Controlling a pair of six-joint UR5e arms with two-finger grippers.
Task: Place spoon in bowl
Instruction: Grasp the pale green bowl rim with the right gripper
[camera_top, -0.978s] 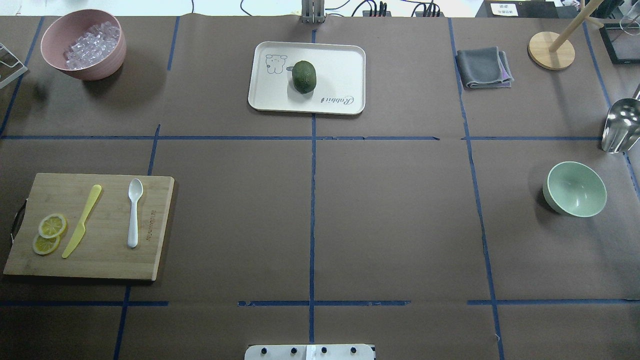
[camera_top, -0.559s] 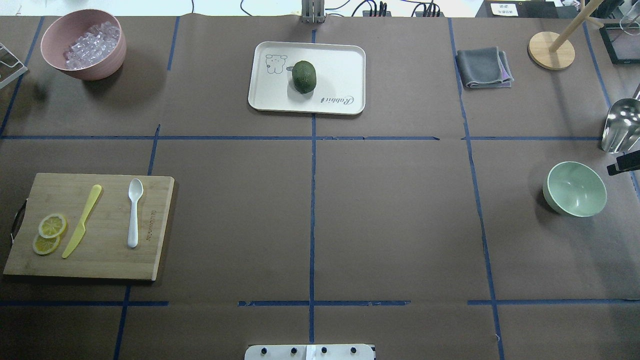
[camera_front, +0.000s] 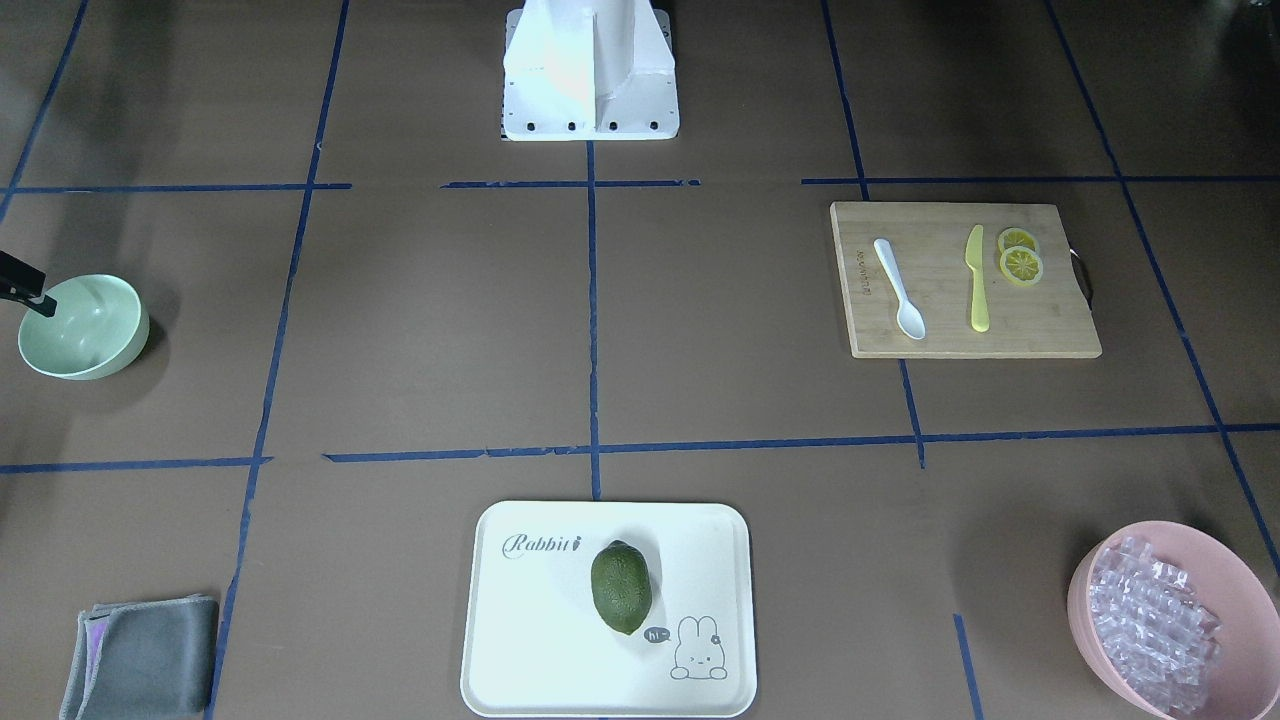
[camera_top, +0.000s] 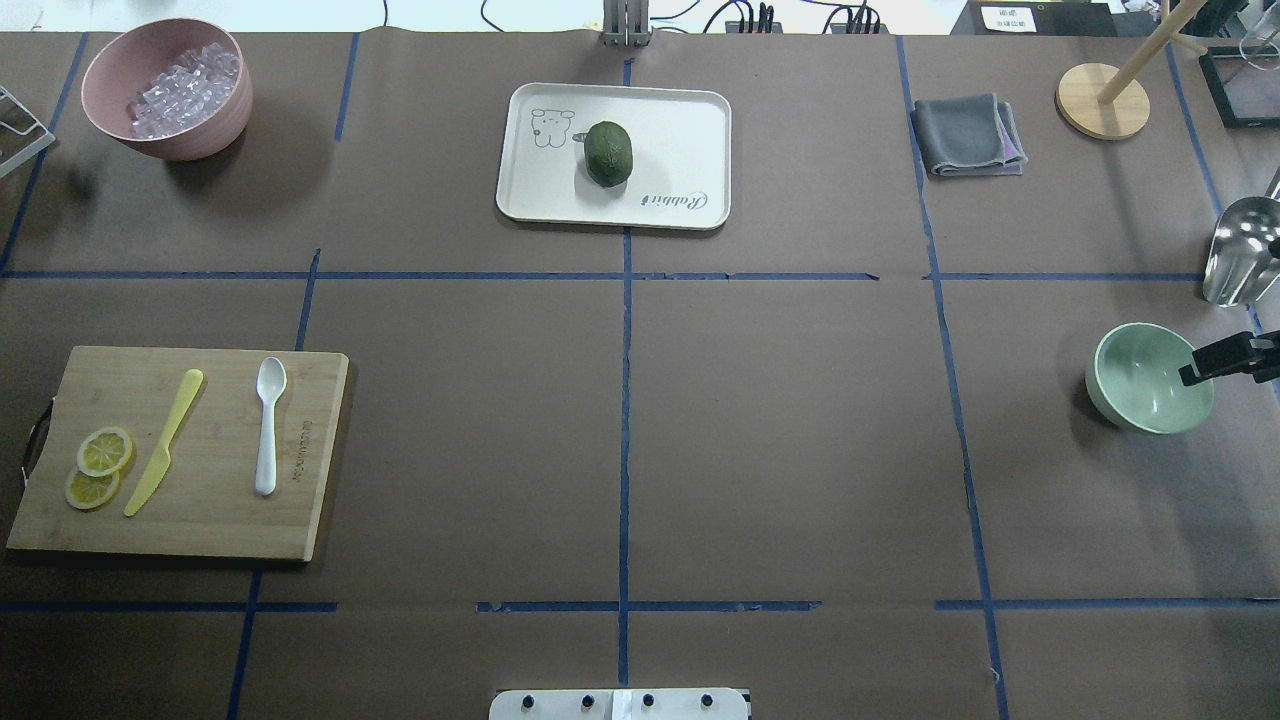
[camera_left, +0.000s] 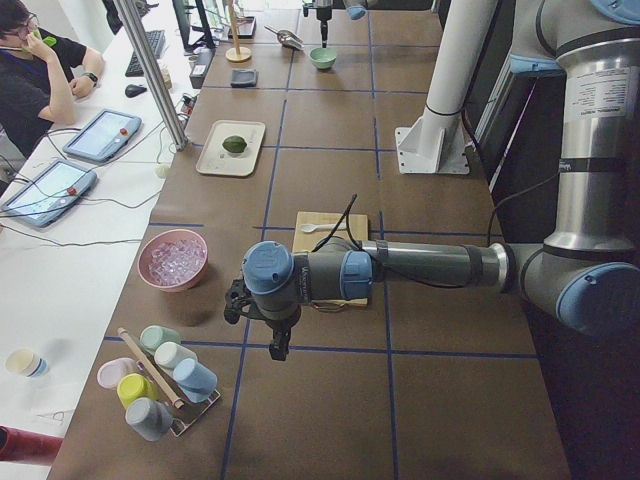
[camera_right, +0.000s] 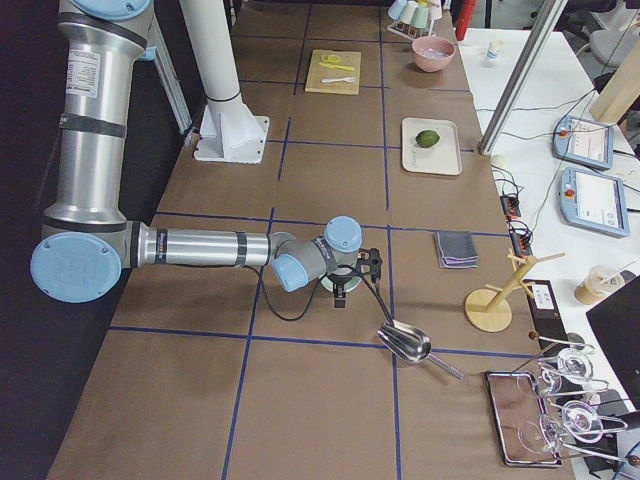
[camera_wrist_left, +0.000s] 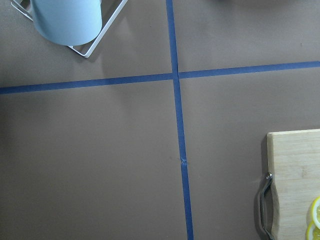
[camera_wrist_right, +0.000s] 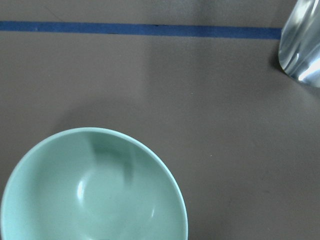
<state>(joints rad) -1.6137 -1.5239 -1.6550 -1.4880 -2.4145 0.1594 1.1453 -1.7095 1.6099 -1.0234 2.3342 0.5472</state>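
One spoon (camera_top: 268, 425) on board (camera_top: 210, 525), far from bowl (camera_top: 1135, 390); right pincer (camera_top: 1195, 373) seemingly above bowl, its spread unclear

Surface (camera_top: 780, 430), robot's near left: board (camera_top: 200, 520) bearing, left to right, fruit slices (camera_top: 100, 465), knife (camera_top: 163, 443), spoon (camera_top: 268, 425).
Far left: larger bowl (camera_top: 180, 140) holding ice-like pieces (camera_top: 185, 85).
Far centre: tray (camera_top: 680, 130) carrying round fruit (camera_top: 608, 153).
Far right: folded cloth (camera_top: 967, 135).
Right: bowl (camera_top: 1140, 385), scoop (camera_top: 1240, 250) beyond it at the edge.

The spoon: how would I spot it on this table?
Find the bamboo cutting board on the robot's left side of the table. Of the things lying on it, the spoon is nearest the table's middle, with the yellow knife and lemon slices farther out. It alone is white, with an oval scoop.
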